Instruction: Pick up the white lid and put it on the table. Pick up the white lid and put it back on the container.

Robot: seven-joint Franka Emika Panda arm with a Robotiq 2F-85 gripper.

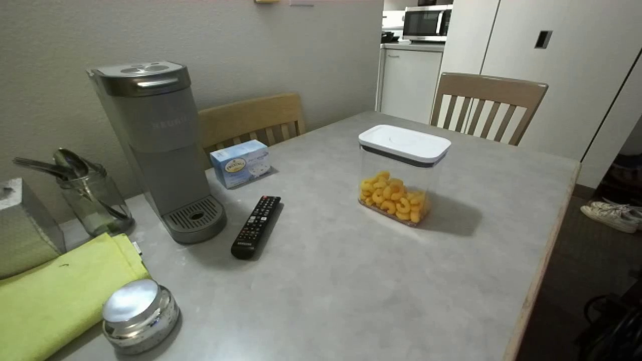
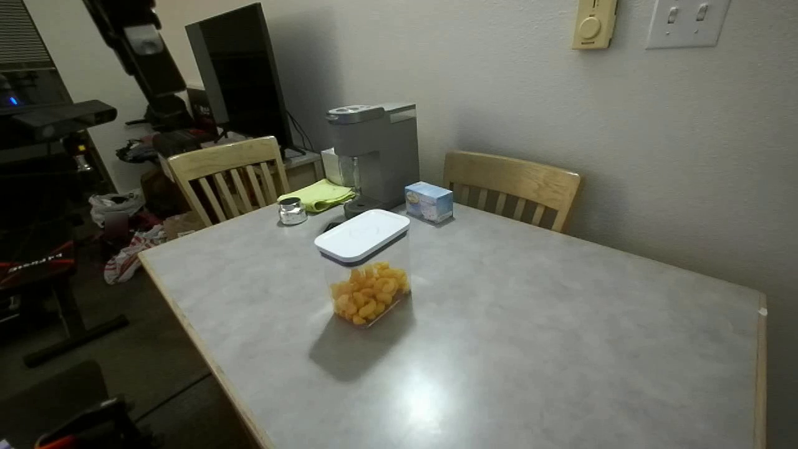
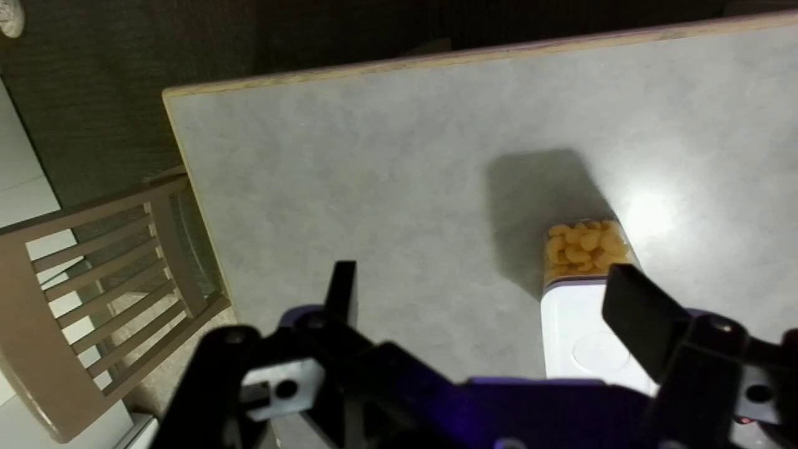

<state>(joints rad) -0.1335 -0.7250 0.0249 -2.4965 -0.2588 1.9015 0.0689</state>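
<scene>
White lid (image 1: 405, 143) sits level atop the clear container (image 1: 416, 179), over its orange-yellow snack pieces (image 1: 396, 196), well in from the edges of the tabletop (image 1: 321, 301). The hand (image 3: 480, 271) hangs above, its jaws spread wide and gripping nothing; in both exterior views nothing touches the lid. Seated lid and unloaded jaws suggest the first step, the lift not yet begun, though a finished job would look much the same. If it is the start, the next move calls for sliding the hand sideways to center the lid, which the wrist view shows partly hidden behind one jaw, then descending for a grip across its width. A set-down toward the edge facing away from the wall (image 1: 301, 50) would keep it apart from the black remote (image 1: 256, 228), light-blue box (image 1: 242, 164) and grey coffee maker (image 1: 165, 120), gathered nearer the wall-side edge. Past the coffee maker, near an end edge, rest a yellow cloth (image 1: 65, 288) and a silver tin (image 1: 140, 318).
</scene>
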